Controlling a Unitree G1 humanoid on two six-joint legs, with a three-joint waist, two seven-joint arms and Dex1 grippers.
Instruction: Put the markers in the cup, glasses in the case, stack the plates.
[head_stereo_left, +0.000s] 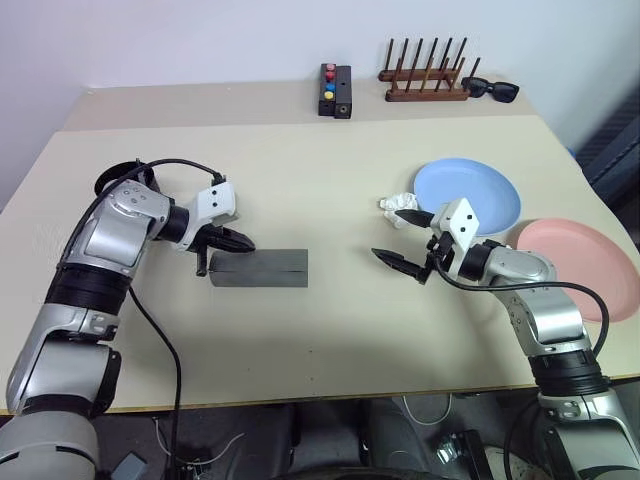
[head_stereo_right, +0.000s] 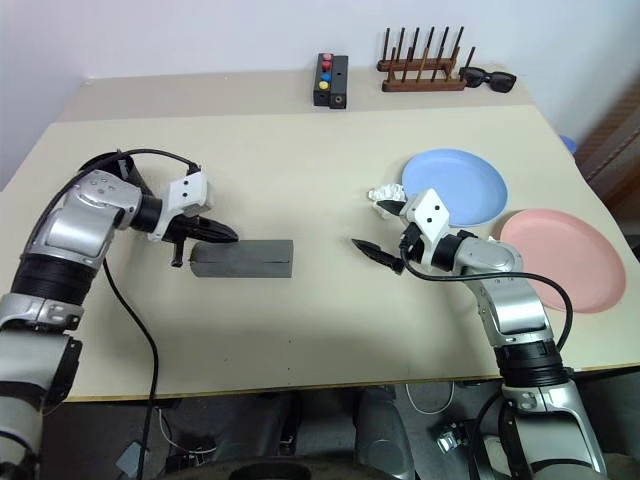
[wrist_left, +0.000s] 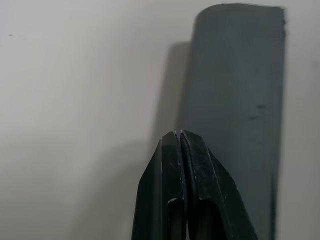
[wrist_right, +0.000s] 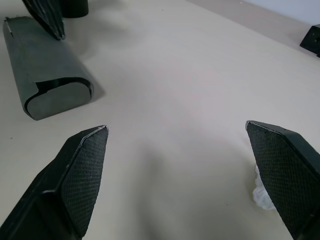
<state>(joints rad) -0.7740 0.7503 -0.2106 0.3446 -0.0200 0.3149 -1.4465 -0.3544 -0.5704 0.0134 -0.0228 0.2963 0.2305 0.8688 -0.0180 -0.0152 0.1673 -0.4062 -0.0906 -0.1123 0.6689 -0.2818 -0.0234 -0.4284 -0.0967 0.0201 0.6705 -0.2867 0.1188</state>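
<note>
Left of centre, case: the grey case (head_stereo_left: 259, 267) lies shut on the table (head_stereo_left: 330, 340), long axis across the frame.
Left gripper: the left gripper (head_stereo_left: 240, 240) has fingers pressed together, empty, tips over the case's left end.
Left wrist view: shut fingers (wrist_left: 197, 165) beside the case's curved lid.
Right wrist view: the case's rounded end, seam closed; contents hidden.
Right gripper: the right gripper (head_stereo_left: 402, 240) is spread wide, empty, beside a white crumpled scrap (head_stereo_left: 395, 204).
Plates: blue plate (head_stereo_left: 475, 190) and pink plate (head_stereo_left: 585, 262), right of frame, side by side, unstacked, both empty.
</note>
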